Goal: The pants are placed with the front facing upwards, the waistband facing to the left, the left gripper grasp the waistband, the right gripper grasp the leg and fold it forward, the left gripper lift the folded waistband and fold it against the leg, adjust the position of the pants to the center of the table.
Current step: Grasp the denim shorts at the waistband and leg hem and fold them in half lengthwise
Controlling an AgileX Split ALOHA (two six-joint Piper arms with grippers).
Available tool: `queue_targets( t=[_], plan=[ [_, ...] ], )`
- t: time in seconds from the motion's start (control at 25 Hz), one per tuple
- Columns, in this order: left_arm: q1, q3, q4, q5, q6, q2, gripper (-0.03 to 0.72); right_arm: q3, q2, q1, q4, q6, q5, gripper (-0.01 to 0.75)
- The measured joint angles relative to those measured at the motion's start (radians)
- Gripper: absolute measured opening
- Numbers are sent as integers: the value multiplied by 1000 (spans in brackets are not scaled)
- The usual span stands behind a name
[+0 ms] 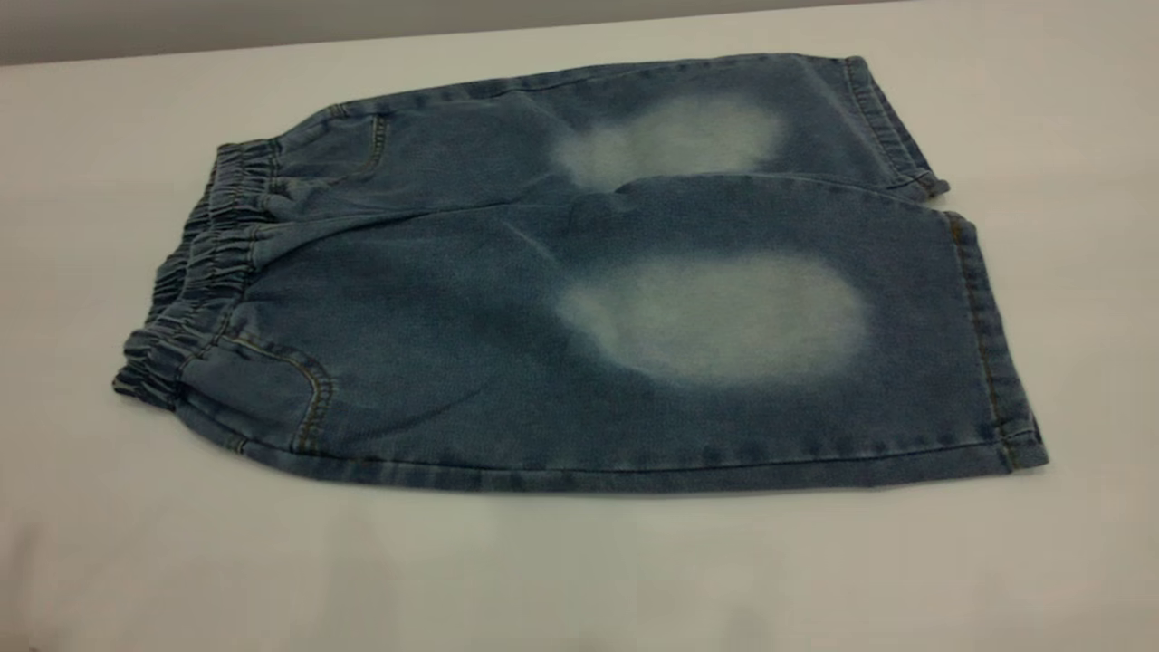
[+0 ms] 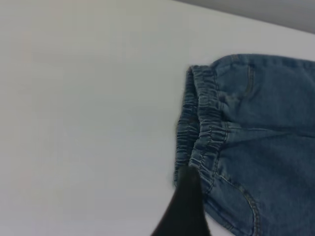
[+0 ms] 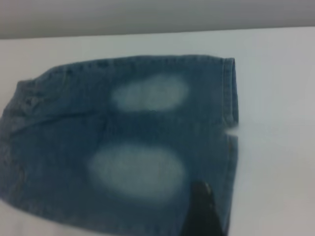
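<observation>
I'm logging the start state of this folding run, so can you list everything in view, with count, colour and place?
pants: one, blue denim with orange stitching, lying flat and unfolded on the table, front up, both legs side by side.
waistband: one, darker blue gathered elastic, at the pants' left end in the exterior view.
faded patches: two, pale ovals, one on each leg.
leg hems: two, stitched blue cuffs, at the pants' right end.
table: one, white to pale grey, under and all round the pants.
left gripper: one, black, only a tip seen in the left wrist view, over the waistband's edge.
right gripper: one, dark, only a tip seen in the right wrist view, over the near leg by its hem.
</observation>
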Motion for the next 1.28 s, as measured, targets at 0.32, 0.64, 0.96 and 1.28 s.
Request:
queue_targets(
  t=[0.32,0.64,0.96,1.28],
  plan=[
    [0,-15,-36,-180,-6,359,581,-5,348,0,149,-74,-97,441],
    [0,-15,-59,-360,-17,660,581,-5,617,0,365,-284,-209,441],
    [83,-150,-62,-325,5,927,581,-5,749,1,472,-414,-231,441],
    [109,-357,-212,-123,205,1169,581,-4,763,1,485,-430,-225,441]
  ],
)
